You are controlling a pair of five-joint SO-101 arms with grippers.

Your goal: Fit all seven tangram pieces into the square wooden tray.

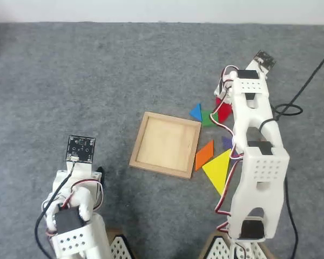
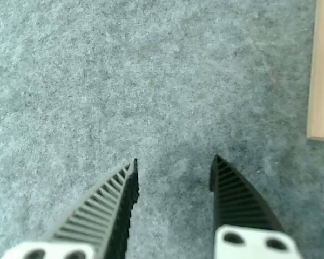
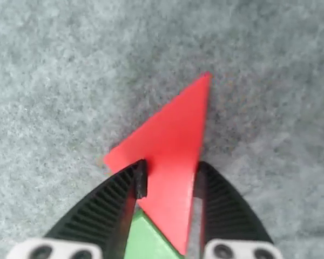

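Grey carpet beneath spread left gripper; right gripper pinching red triangle

Your tray mid-bench, loose pieces right of it, parallelogram just beside its right edge, big triangle next out, right gripper jaws astride far triangle, left gripper left of tray.

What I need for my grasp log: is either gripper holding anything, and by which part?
The right gripper pinches the red triangle by its two side edges, near the end beside the green piece. The left gripper is open, holding nothing.
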